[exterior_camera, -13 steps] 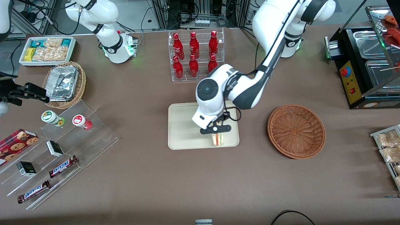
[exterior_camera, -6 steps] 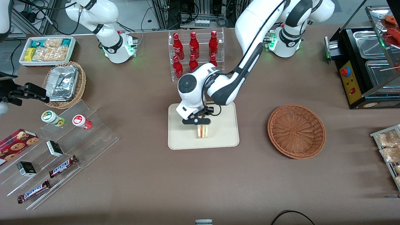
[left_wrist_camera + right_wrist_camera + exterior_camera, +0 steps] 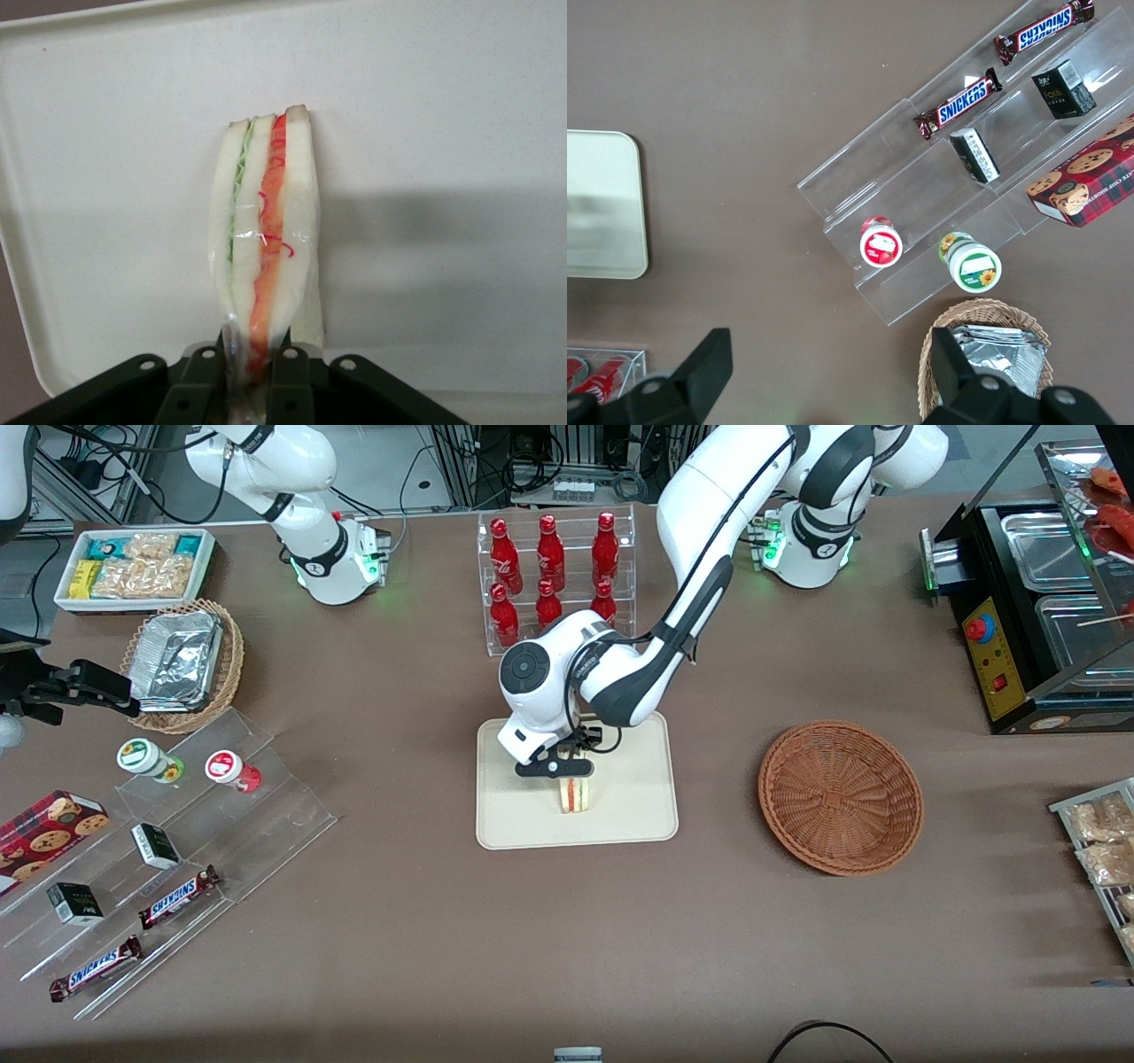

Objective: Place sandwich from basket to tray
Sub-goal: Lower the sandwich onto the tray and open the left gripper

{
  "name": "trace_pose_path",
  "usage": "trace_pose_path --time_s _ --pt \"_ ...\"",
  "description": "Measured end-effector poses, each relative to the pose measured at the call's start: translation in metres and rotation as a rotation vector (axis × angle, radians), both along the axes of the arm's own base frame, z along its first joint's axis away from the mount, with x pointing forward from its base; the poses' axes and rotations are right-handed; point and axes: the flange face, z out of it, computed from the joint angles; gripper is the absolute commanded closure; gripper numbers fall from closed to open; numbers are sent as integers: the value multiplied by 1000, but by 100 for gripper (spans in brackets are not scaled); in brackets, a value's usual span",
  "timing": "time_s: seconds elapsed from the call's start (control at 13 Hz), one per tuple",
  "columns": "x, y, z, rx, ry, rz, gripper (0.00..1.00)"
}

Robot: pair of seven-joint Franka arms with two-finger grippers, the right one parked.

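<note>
Now the claw [image 3: 567, 772], clenched on the sandwich [image 3: 576, 794] over the middle of the cream tray [image 3: 638, 815], should probably lower gently and let go only once the wedge rests flat, its pale bread showing red, orange and green filling; the basket [image 3: 840, 797] sits empty nearby.

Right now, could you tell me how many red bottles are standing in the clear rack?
6 red bottles show: three on the rack's upper step, three on the lower, farther from the front camera than the tray, where the gripper holds the sandwich. The arm partly covers one; none seem hidden.
</note>
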Motion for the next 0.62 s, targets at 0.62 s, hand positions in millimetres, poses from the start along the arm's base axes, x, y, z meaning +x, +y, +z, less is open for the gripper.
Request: trace_pose_path --time_s 0.62 --pt "8 -2 16 -19 -29 13 1"
